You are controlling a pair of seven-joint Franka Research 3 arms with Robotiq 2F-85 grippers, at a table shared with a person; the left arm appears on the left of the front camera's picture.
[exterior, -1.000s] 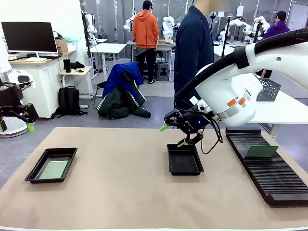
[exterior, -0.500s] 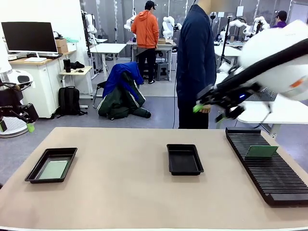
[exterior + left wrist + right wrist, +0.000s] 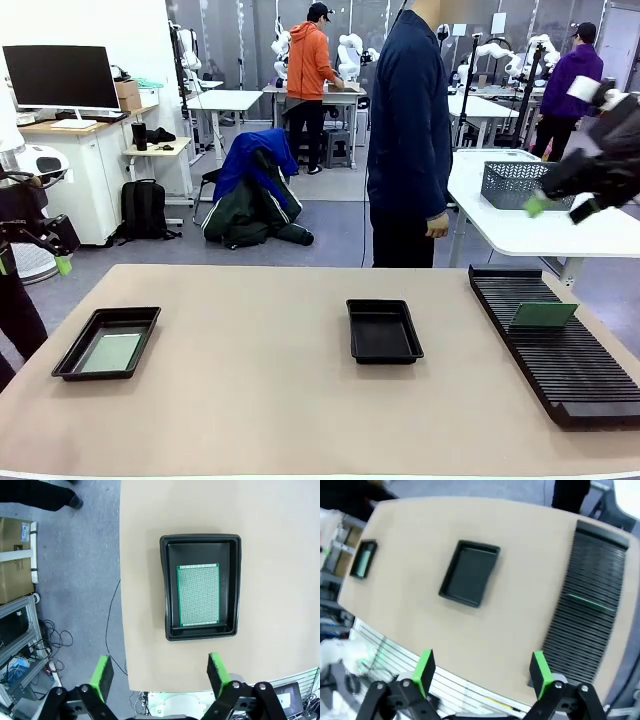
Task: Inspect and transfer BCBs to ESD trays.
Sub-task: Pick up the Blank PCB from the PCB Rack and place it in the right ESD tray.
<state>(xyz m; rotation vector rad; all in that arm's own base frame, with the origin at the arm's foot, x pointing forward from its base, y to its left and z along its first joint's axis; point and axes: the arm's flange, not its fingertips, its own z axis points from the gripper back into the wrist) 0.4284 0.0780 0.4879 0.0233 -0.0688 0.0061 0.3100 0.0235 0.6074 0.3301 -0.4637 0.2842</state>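
While one green board (image 3: 198, 594) lies flat on the floor of the left tray (image 3: 143, 345), near the counter's (image 3: 250, 420) left edge, the second board (image 3: 543, 315) stands tilted in the slotted rack (image 3: 570, 370) along the right edge. The middle tray (image 3: 383, 335), at the centre of the counter, holds nothing.

The change is in the right claw (image 3: 560, 208). A second ago it hung low at the far rim of the middle tray; now it has swung up and off past the right edge, above the rack, with its fingers spread and nothing between them. It left nothing in that tray, so I judge that one board is placed and one is left to move. The swing past the rack suggests that the claw is drawing back, not reaching for the standing board.

The left claw (image 3: 159, 672) hovers high over the filled tray, its fingers spread and empty, looking straight down on it.

Seen from there, the board is a thin rectangle, pale green, covered in a fine, even grid of dots. It is a little smaller than the tray floor and sits square to the walls. Both trays are glossy black plastic with sloped walls, rounded corners and a raised rim. The rack is matt black, long and closely ribbed. The counter top is plain, dull tan. A person in a dark jacket (image 3: 405, 130) stands at the far edge.
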